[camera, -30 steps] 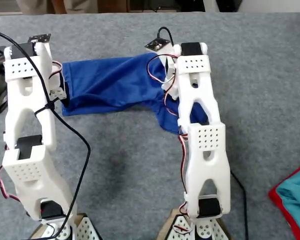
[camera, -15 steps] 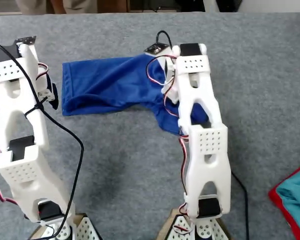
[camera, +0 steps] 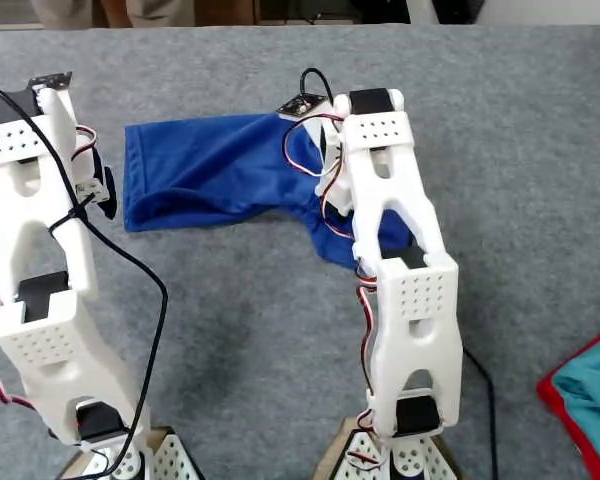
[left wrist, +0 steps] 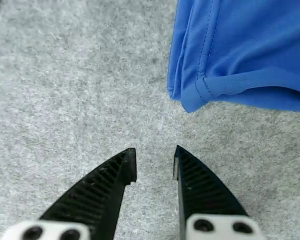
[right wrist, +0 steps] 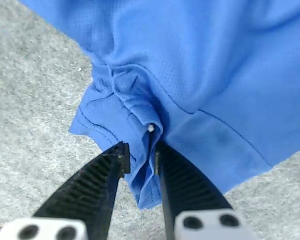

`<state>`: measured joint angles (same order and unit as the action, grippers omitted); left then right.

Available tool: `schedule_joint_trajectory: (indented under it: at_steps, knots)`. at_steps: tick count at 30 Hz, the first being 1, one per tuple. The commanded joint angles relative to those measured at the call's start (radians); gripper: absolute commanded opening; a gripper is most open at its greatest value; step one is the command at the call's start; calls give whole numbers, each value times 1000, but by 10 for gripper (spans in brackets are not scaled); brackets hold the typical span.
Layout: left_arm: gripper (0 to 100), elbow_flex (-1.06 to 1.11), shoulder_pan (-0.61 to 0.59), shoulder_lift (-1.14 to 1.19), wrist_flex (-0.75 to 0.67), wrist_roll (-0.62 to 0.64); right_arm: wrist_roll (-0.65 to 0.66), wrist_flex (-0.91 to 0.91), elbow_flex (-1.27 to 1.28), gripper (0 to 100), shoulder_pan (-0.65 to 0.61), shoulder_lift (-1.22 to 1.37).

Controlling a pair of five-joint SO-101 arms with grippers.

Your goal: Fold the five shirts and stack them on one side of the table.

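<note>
Far middle of the grey table (camera: 540,150): a blue shirt (camera: 215,170), stretched out sideways in loose folds. Right gripper (right wrist: 139,155) down on the shirt's right part, narrow; a raised fold of the cloth between the fingertips, not gripped. Left gripper (left wrist: 154,162) just beside the shirt's left end, low over bare table, apart from the hem; stands parted by a small gap, nothing in it. Near the table's right edge, well apart from the blue one: a teal shirt (camera: 595,385) lying on a red shirt (camera: 552,392).

White perforated arms (camera: 400,290); black ribbed claws (left wrist: 154,166); red, black cables (camera: 161,300)
</note>
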<state>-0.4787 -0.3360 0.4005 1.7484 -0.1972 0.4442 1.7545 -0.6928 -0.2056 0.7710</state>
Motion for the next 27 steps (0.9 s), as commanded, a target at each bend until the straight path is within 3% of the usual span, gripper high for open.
schedule_joint_trajectory:
  at_steps: [1, 11, 19, 27]
  knots:
    - [138, -8, -8, -61, 9, -5, 15, 21, 1, 99, -15, -91]
    - [139, -9, -3, -61, 9, -5, 14, 28, 131, 103, -58, -166]
    - [139, -11, 0, -61, 5, -5, 17, -5, 295, 285, -91, -360]
    - [140, -107, 2, -51, 5, -2, 68, -3, 421, 292, -97, -406]
